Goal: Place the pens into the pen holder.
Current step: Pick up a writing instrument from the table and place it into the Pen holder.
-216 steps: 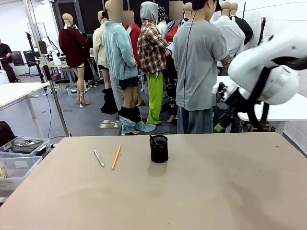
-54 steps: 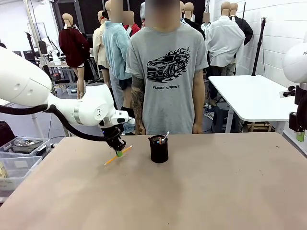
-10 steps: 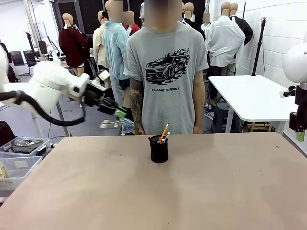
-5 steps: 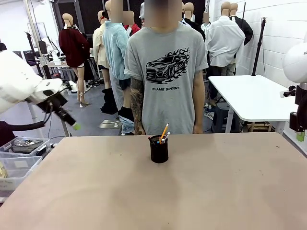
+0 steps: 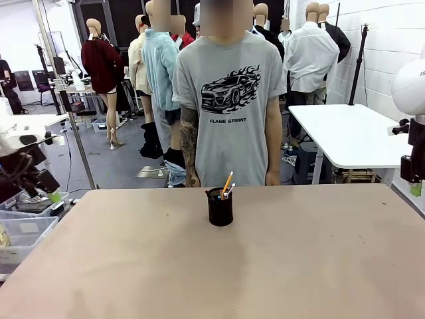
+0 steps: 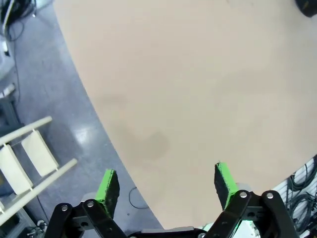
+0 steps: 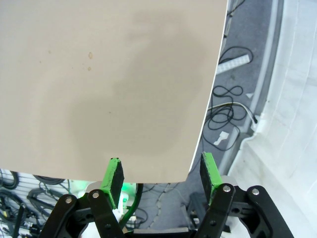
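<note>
Standing, front view: the holder (image 5: pixel 220 207) is sitting upright near the far edge of the tabletop (image 5: pixel 212 266), about midway along it, with the pens (image 5: pixel 226 184) poking out of its mouth, an orange pencil tallest.
Person, front view: a person in a grey T-shirt (image 5: pixel 229 100) is standing just behind the far edge, arms hanging, hands hidden below the edge.
Left gripper, front view: the left gripper (image 5: pixel 48 191) is hanging off the tabletop's left edge, well apart from the holder; its jaws are too small here to judge.
Right arm, front view: part of the right arm (image 5: pixel 412 119) is showing at the right edge, parked beside the tabletop.
Left wrist view: the left gripper (image 6: pixel 167 183) is looking down over the tabletop's edge, green pads (image 6: pixel 108 185) spread wide with nothing between them; a dark sliver of the holder (image 6: pixel 307 7) is showing at the top right corner.
Right wrist view: the right gripper (image 7: pixel 161 176) is hovering over a bare corner of the tabletop, jaws parted and empty, cables (image 7: pixel 228 106) lying on the floor beyond.
Step in hand: judging by the bare tabletop and the filled holder, the placing is looking finished.
Next move: probably nothing beyond parking the arms clear of the tabletop.
View differences: the front view is giving the pens in the holder; the wrist views are giving the jaw openings.
</note>
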Controlling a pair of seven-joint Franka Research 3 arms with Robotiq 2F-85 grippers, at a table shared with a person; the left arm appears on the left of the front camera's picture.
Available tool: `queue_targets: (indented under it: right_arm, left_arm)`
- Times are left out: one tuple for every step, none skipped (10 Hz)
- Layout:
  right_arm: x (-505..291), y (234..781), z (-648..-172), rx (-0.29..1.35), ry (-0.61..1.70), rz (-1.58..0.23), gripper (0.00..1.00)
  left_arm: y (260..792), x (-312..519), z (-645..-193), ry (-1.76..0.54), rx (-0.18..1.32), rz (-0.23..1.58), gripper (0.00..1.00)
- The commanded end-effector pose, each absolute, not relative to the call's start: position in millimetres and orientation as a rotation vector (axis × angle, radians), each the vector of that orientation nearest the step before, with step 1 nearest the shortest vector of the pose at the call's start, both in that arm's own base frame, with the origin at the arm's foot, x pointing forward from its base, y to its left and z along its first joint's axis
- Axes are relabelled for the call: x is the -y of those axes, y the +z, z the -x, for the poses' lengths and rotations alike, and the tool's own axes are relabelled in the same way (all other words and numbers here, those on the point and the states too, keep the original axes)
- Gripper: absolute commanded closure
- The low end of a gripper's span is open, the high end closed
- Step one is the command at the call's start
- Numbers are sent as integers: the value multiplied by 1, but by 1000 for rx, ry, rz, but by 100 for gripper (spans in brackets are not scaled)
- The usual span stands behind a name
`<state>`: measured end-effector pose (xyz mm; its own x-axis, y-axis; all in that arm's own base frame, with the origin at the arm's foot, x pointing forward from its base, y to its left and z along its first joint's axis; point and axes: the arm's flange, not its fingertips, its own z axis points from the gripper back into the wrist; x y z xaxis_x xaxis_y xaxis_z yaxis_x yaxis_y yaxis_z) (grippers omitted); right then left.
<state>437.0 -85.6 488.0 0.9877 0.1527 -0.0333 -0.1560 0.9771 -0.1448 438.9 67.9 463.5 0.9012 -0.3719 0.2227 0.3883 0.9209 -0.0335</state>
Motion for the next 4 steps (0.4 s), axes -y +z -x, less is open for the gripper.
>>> queue_targets:
  right_arm:
    - [87, 487, -436, -25, 177, 170, 22]
    - [87, 487, -436, -25, 177, 170, 22]
    - [87, 487, -436, -25, 177, 170, 22]
    - [87, 487, -436, -25, 177, 170, 22]
  left_arm:
    - [449, -56, -436, -451, 243, 154, 0]
    - [463, -68, -439, -394, 215, 78, 0]
    - [463, -68, -439, -394, 215, 78, 0]
    - [463, -68, -439, -394, 215, 78, 0]
